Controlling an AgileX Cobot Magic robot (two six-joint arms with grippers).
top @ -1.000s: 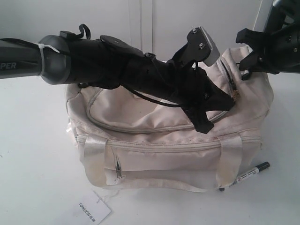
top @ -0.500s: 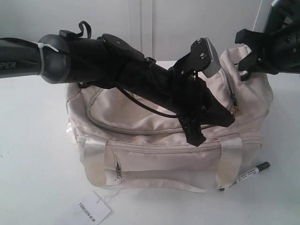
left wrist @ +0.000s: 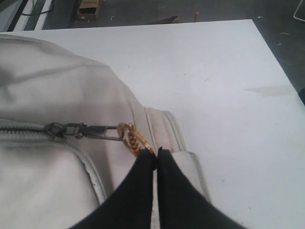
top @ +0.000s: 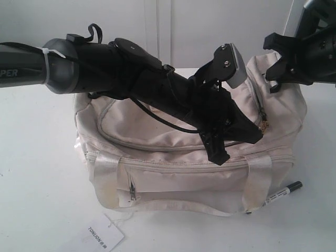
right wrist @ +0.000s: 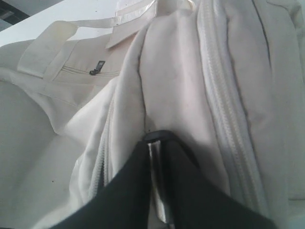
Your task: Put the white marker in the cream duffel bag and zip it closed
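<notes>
The slim white marker point(top: 282, 192) w/ black cap lies on the white tabletop point(top: 42, 173), right at the front right corner of the big soft cream duffel bag point(top: 173, 178). Its capless end is tucked under the bag's edge, so it's outside the bag and no pincer is on it. The bag sits mid-table, and its curved top zip looks closed as far as I can see: in my left wrist view the teeth behind the dark metal slider point(left wrist: 55, 130) run together. My left pincer point(left wrist: 156, 155) is pressed together on the gold ring pull point(left wrist: 136, 141) that hangs off that slider, near the bag's right end in the exterior view. My right pincer point(right wrist: 155, 143) sits at the black loop on the bag's end w/ only a thin slit between the fingers; I can't tell if the loop is clamped or just touched. By my reckoning nothing of the task is done yet, and I'm at the prep step, i.e. getting the zip open. Left to do: pull the zip back, fetch the marker, drop it in, zip shut. The white paper tag point(top: 100, 236) printed TONLION lies in front of the bag, on the side away from the marker, and isn't involved.
</notes>
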